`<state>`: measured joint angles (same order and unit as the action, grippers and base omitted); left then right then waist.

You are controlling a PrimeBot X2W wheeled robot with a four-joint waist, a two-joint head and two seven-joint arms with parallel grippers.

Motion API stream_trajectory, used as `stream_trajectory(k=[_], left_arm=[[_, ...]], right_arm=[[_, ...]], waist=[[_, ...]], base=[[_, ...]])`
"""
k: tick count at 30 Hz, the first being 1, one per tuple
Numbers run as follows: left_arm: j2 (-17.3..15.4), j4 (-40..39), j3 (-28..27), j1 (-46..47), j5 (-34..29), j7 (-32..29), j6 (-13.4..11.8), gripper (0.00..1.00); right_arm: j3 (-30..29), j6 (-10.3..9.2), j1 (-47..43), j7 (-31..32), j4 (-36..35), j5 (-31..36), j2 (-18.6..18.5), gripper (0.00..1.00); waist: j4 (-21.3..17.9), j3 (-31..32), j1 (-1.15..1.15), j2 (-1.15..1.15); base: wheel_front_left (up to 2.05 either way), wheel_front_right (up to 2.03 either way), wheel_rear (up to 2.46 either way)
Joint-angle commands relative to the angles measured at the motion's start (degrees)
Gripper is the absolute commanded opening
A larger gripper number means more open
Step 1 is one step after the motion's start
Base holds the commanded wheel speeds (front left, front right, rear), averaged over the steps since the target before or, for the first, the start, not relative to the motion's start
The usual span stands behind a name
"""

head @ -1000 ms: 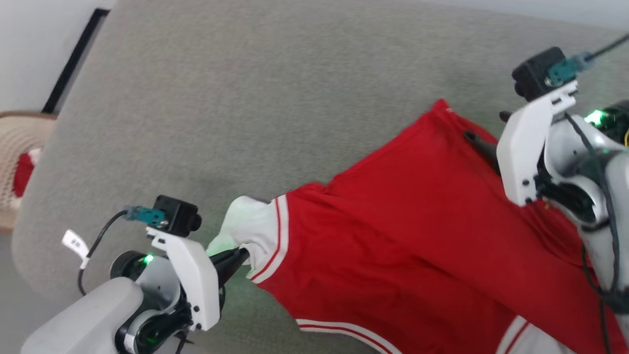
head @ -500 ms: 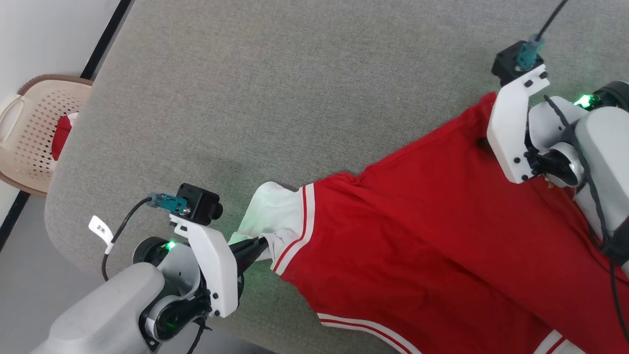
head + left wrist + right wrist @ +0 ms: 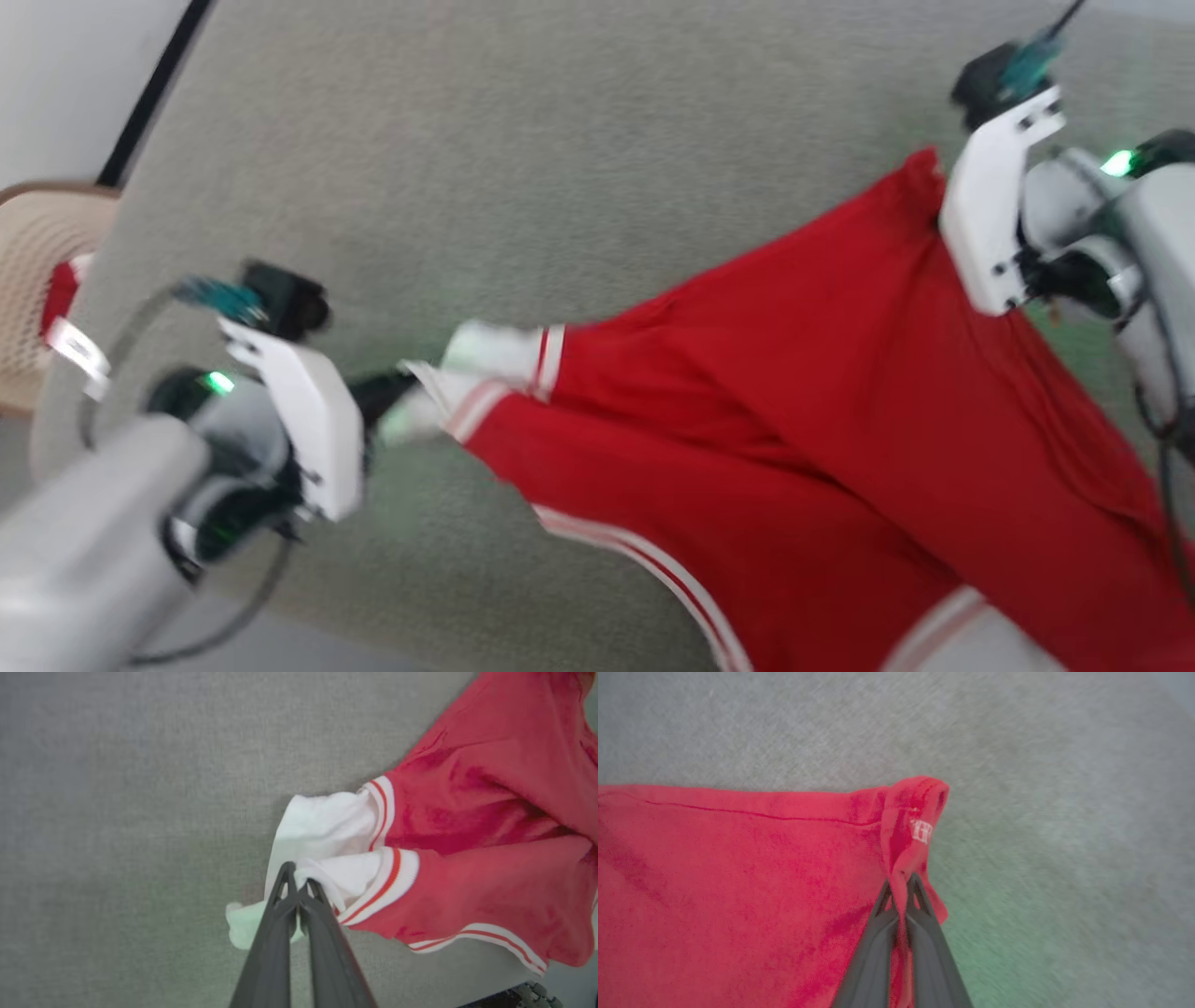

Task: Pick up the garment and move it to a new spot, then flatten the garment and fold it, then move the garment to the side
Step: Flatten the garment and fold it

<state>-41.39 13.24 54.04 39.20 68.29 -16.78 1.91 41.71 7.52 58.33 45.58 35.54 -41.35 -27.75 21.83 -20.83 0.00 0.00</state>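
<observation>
Red garment (image 3: pixel 794 401) on grey mat (image 3: pixel 560 140); left pincer (image 3: pixel 297 883) pinches white panel, right pincer (image 3: pixel 903 882) red corner; basket (image 3: pixel 23 252) aside

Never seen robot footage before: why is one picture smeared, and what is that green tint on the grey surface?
Head view: motion blur throughout, worst on the left hand; two green lamps glow. Left wrist view: sharpest, white corner of garment tinted green. Right wrist view: soft, green cast on grey surface beside right hand.
</observation>
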Motion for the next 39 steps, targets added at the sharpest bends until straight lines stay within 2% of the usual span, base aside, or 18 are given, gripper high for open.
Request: stream_trajectory(k=[1, 11, 17, 21, 25, 29, 31, 35, 39], left_arm=[[-1.37, -0.46, -0.8, 1.68, -0.3, -0.76, -0.45, 0.0], [-11.08, -4.86, -3.25, 11.16, -3.37, -9.57, -2.88, 0.0], [-13.36, -4.6, -4.93, 17.83, -5.11, -13.52, -4.33, 0.0], [-13.31, -3.44, -5.85, 21.77, -6.08, -15.24, -4.85, 0.0], [-11.91, -1.49, -6.49, 25.59, -7.1, -15.67, -4.89, 0.0], [-8.63, 3.62, -6.95, 31.41, -11.51, -11.88, -4.17, 0.0], [-6.21, 6.43, -7.19, 34.09, -13.57, -8.35, -3.12, 0.0], [-1.85, 13.87, -8.22, 40.25, -18.44, 0.81, -2.65, 0.0], [1.65, 20.8, -9.49, 47.03, -22.84, 11.7, -2.28, 0.0]], right_arm=[[-0.46, -0.06, 1.05, -0.95, -0.62, -1.08, -0.74, 0.0], [-4.28, -0.06, 2.02, -6.6, -7.53, -2.48, -4.85, 0.0], [-9.32, -0.08, 0.58, -8.11, -11.83, -1.22, -5.52, 0.0], [-12.83, -0.09, -0.4, -7.01, -14.76, -0.15, -4.69, 0.0], [-17.01, -0.1, -0.72, -5.69, -17.55, 1.88, -3.84, 0.0], [-22.11, -0.09, 1.31, -6.48, -17.13, 8.16, -0.9, 0.0], [-23.83, -0.1, 2.9, -7.84, -15.68, 11.46, 0.52, 0.0], [-25.72, -0.1, 7.88, -13.14, -11.04, 17.74, 4.67, 0.0], [-27.57, -0.1, 14.19, -22.27, -5.07, 24.34, 7.92, 0.0]], waist=[[-1.99, 1.42, 0.0, 0.0], [-9.24, 6.66, 0.0, 0.0], [-12.62, 10.23, 0.0, 0.0], [-14.31, 12.08, 0.0, 0.0], [-15.27, 12.71, 0.0, 0.0], [-16.1, 10.84, 0.0, 0.0], [-16.27, 9.31, 0.0, 0.0], [-16.75, 5.11, 0.0, 0.0], [-17.0, 1.42, 0.0, 0.0]], base=[[0.0, 0.0, 0.0], [0.0, 0.0, 0.0], [0.0, 0.0, 0.0], [0.0, 0.0, 0.0], [0.0, 0.0, 0.0], [0.0, 0.0, 0.0], [0.0, 0.0, 0.0], [0.0, 0.0, 0.0], [0.0, 0.0, 0.0]])
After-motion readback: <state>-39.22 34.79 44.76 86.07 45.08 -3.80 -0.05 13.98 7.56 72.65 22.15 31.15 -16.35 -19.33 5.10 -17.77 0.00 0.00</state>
